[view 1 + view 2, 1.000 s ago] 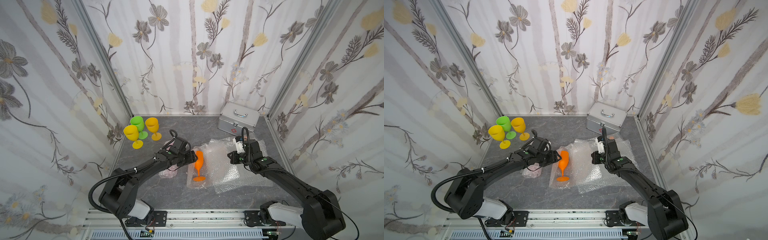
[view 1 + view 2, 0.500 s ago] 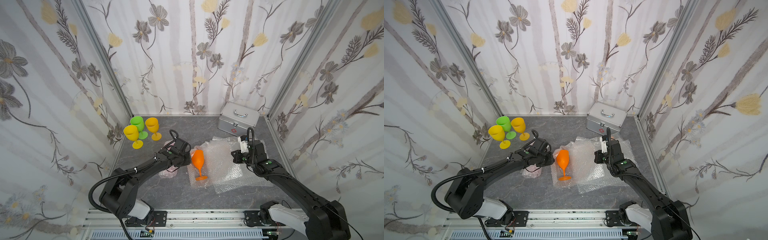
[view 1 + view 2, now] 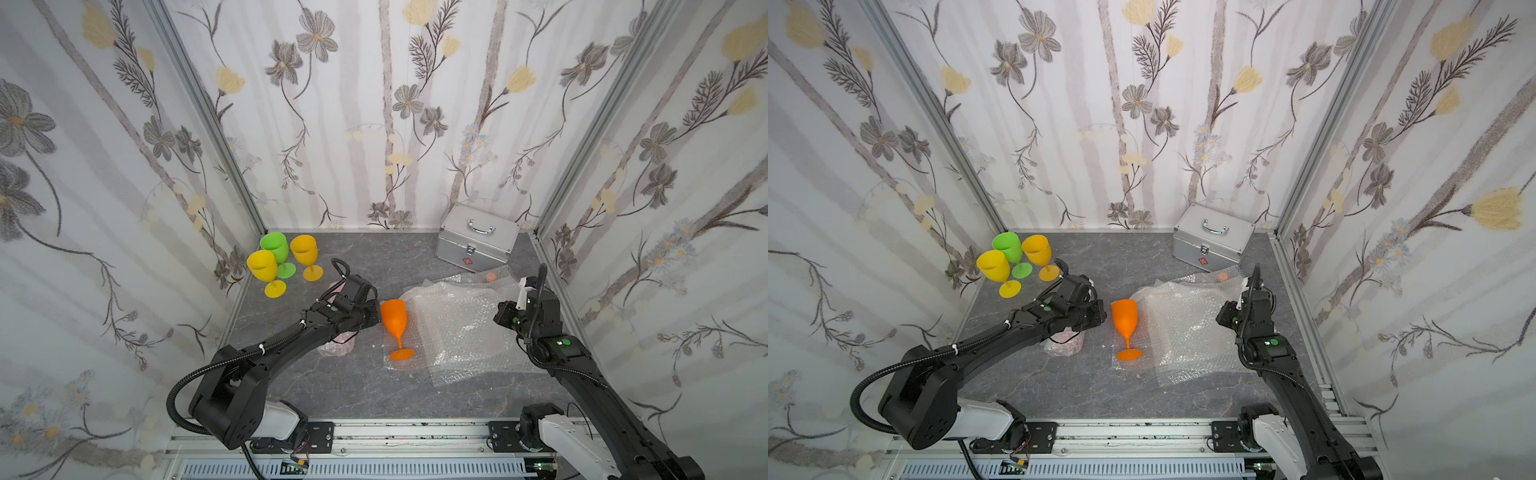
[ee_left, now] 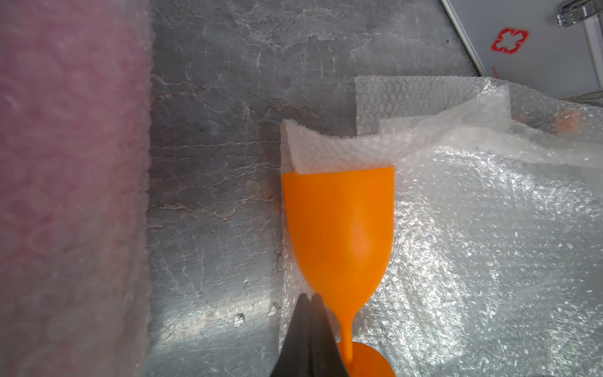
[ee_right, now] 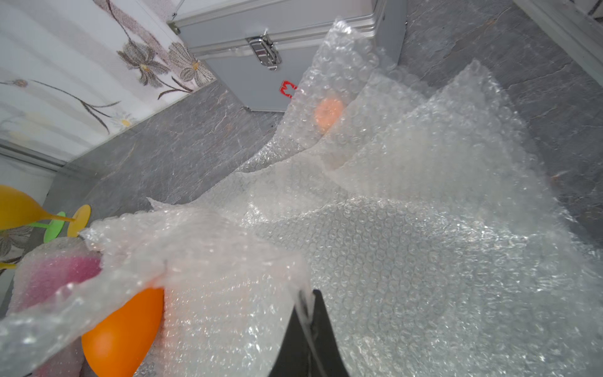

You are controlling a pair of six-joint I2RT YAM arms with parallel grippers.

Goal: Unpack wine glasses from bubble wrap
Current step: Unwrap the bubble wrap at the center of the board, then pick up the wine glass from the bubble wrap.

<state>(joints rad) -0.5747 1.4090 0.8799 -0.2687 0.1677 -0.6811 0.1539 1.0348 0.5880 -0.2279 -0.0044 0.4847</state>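
Observation:
An orange wine glass [image 3: 394,318] [image 3: 1124,318] lies on its side on the left edge of a flat sheet of bubble wrap [image 3: 465,328] [image 3: 1187,328], foot toward the front. My left gripper [image 3: 376,315] [image 4: 310,296] is shut with nothing between its fingers, its tips right beside the base of the orange bowl [image 4: 339,228]. My right gripper [image 3: 503,312] [image 5: 308,293] is shut on a fold of the bubble wrap [image 5: 408,261] and holds that side raised. A pink wine glass rolled in bubble wrap [image 3: 336,348] [image 4: 71,196] lies under my left arm.
Green [image 3: 274,246], yellow [image 3: 262,266] and amber [image 3: 304,249] goblets stand upright at the back left. A silver case [image 3: 478,237] sits at the back right. A small orange-capped thing [image 3: 491,276] [image 5: 328,112] shows through the wrap in front of the case.
My left gripper has closed beside the orange glass. My right gripper has drawn the bubble wrap to the right, and the glass is bared at the sheet's edge.

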